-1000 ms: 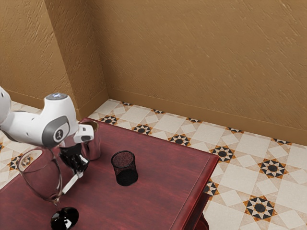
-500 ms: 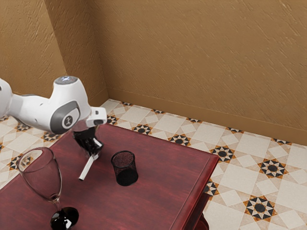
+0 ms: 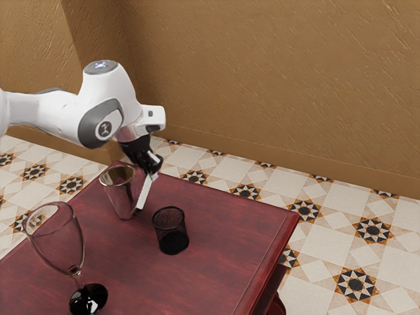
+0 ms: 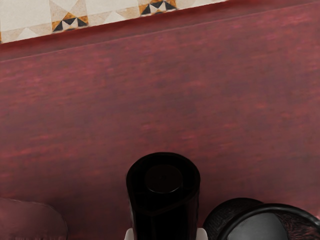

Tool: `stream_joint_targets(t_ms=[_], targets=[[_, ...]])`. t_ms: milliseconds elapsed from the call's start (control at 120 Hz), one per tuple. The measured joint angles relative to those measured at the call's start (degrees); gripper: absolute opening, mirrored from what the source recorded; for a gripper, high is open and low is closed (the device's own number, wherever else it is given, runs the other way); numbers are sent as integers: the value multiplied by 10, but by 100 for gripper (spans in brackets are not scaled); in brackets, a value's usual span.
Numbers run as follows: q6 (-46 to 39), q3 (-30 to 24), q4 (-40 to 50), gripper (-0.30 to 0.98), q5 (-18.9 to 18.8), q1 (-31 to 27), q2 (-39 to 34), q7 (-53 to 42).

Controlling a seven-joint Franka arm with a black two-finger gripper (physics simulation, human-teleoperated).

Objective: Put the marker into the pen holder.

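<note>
The gripper [image 3: 155,167] is shut on the marker [image 3: 146,191], a white stick with a dark tip that hangs tilted below it, above the table. In the wrist view the marker's black end [image 4: 163,200] stands between two pale fingertip edges. The pen holder [image 3: 171,231], a black mesh cup, stands upright on the table, lower than the marker and toward the exterior view's right. Part of its rim [image 4: 270,207] shows beside the marker in the wrist view. Marker and holder are apart.
A shiny metal tumbler [image 3: 119,197] stands behind the marker on the dark red table [image 3: 216,262]. The tall wine glass [image 3: 59,239] with a black base is nearer the camera, at the exterior view's left. Patterned floor lies beyond the table edge.
My hand has risen and moved toward the exterior view's right, carrying the marker up with it. The tumbler has come into fuller view from behind the hand. The pen holder has stayed put.
</note>
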State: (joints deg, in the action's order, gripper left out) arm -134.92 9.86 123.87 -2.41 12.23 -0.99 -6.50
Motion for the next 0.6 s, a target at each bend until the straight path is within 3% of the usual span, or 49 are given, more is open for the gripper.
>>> stream_joint_targets(t_ms=[150, 308, 600], targets=[[-32, 4, 26, -4, 5, 24, -18, -3], [-110, 6, 46, -5, 54, 48, -19, -32], [-188, 5, 72, -5, 92, 45, -15, -86]])
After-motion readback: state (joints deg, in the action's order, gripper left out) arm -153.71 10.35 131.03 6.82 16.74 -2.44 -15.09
